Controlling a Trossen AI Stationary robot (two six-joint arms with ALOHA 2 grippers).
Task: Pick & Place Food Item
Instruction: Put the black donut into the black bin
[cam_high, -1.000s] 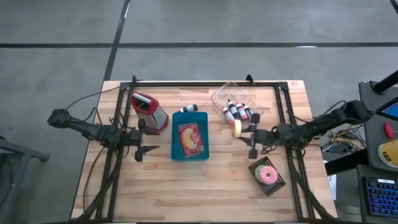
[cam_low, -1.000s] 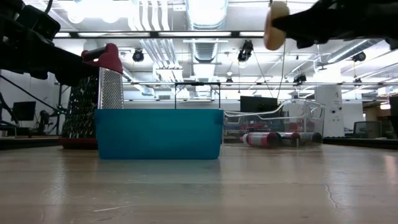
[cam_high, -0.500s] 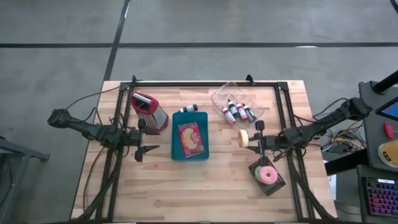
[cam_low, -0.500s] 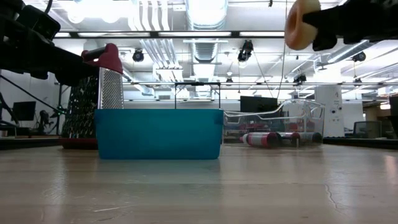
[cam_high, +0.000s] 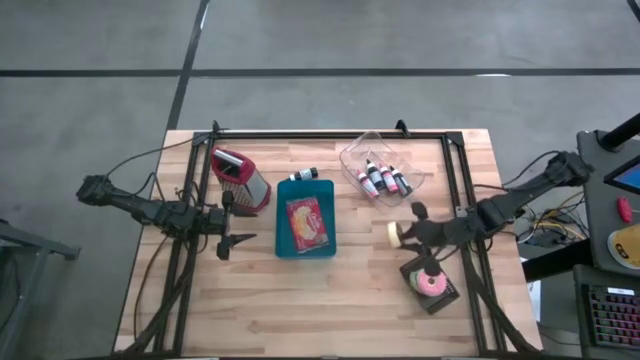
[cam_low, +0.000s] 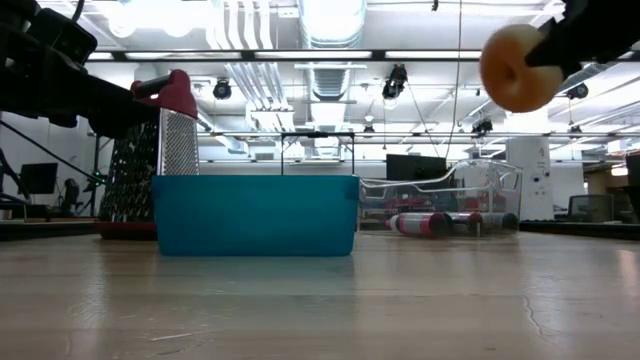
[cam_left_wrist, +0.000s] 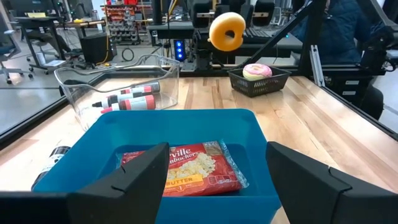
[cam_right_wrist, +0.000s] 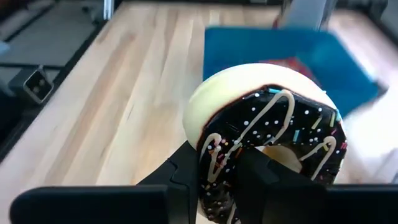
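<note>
High view: the right gripper (cam_high: 403, 236) is seen over the table between the blue tray (cam_high: 305, 250) and the black basket (cam_high: 446, 292), with its fingers closed on a doughnut (cam_high: 394, 234). A pink doughnut (cam_high: 432, 282) is already lying in the basket. The left gripper (cam_high: 228, 222) is parked just beside the tray, on the side away from the right arm, with its fingers spread apart and nothing between them. A cheese grater (cam_high: 240, 178) and a clear bin (cam_high: 380, 160) of small bottles are noted toward the far side of the table. Low view: the doughnut (cam_low: 519, 67) is held high in the air, well clear of the table top; the tray (cam_low: 256, 215) is seen resting on the wood. Left wrist view: the doughnut (cam_left_wrist: 227, 31) is seen aloft beyond the tray (cam_left_wrist: 186, 121), in which a popcorn packet (cam_left_wrist: 184, 168) lies flat; the basket (cam_left_wrist: 258, 79) with the pink doughnut (cam_left_wrist: 257, 70) sits farther back. Right wrist view: the doughnut (cam_right_wrist: 267, 137), chocolate-iced with sprinkles, is clamped edgewise between the fingers (cam_right_wrist: 189, 180). Progress, as judged: the pick is done and the item is lifted; the place is not yet made. The basket is judged the likely destination, though this cannot be confirmed; lowering and release remain.
</note>
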